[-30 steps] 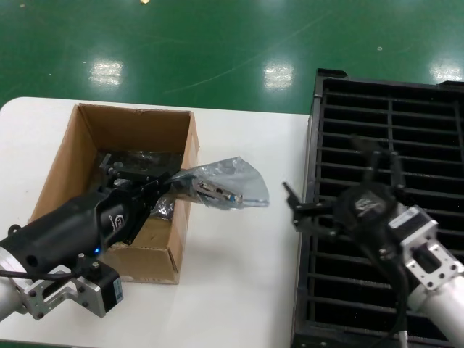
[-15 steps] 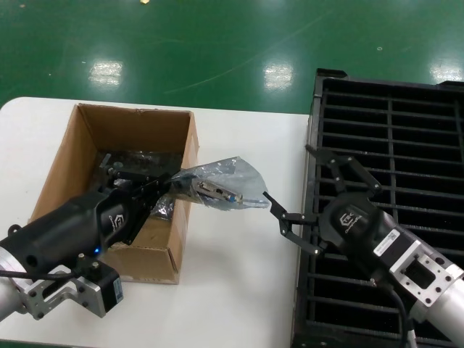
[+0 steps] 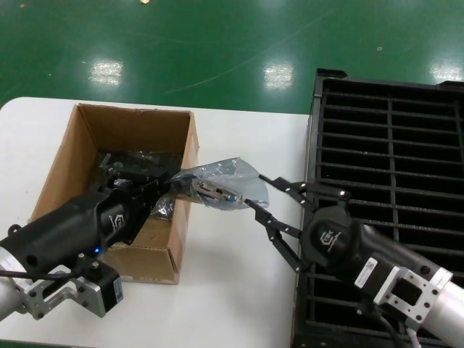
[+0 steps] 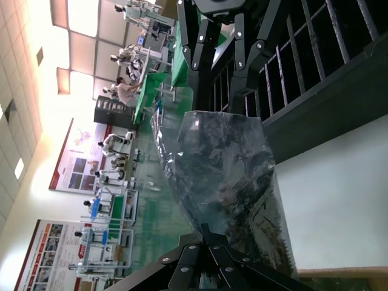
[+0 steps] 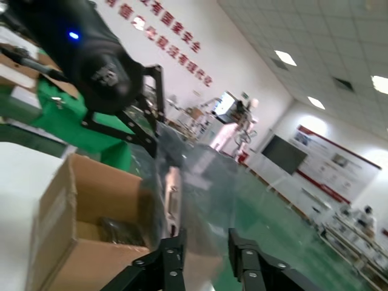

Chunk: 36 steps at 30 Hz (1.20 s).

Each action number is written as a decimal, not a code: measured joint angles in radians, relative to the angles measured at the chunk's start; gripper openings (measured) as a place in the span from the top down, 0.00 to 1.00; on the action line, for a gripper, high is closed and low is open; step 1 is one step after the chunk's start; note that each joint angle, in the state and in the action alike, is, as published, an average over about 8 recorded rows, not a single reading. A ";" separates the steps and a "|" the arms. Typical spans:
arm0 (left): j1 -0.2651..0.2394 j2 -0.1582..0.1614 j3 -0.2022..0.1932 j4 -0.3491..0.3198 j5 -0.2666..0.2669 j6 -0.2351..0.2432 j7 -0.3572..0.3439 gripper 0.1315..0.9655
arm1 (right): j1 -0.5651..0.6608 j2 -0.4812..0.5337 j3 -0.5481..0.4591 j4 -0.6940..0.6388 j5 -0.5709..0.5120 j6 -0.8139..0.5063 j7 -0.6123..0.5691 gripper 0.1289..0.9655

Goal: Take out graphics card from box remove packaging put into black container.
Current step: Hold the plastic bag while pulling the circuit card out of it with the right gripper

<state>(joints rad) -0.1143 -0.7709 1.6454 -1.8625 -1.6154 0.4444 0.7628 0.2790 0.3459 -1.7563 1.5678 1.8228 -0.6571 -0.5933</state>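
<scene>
The bagged graphics card (image 3: 215,193) hangs just outside the right wall of the cardboard box (image 3: 116,206), lifted clear of the white table (image 3: 239,297) and sticking out sideways toward the black tray (image 3: 391,116). The left gripper (image 3: 176,185) is clamped on the end of the plastic bag (image 3: 232,177) nearest the box, so the card's long axis runs from the box wall out toward the tray, tilting slightly downward, with its silver bracket and small blue port showing through the film at the far end. The right gripper (image 3: 264,194) is on the tray side of the box and is clearly the nearer free arm: its two fingers are closing, one above and one below the loose far end of the bag, and that end sits right at the mouth between them. Whether either fingertip already touches the film cannot be told from the head view. In the right wrist view the fingers (image 5: 173,254) stand apart with the shiny bag (image 5: 194,182) rising just beyond them and the box (image 5: 79,218) behind. The coming move likely turns on this line-up: the bag lies straight ahead of the half-closed right fingers, end-on, so closing on that free end should let the two arms pull bag and card apart along the card's length. More bagged items appear to lie inside the box.
</scene>
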 joint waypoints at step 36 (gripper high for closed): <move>0.000 0.000 0.000 0.000 0.000 0.000 0.000 0.99 | 0.395 0.060 -0.237 -0.213 -0.125 -0.195 0.297 0.99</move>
<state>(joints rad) -0.1143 -0.7709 1.6453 -1.8625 -1.6153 0.4445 0.7628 0.6741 0.4056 -1.9933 1.3545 1.6982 -0.8520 -0.2965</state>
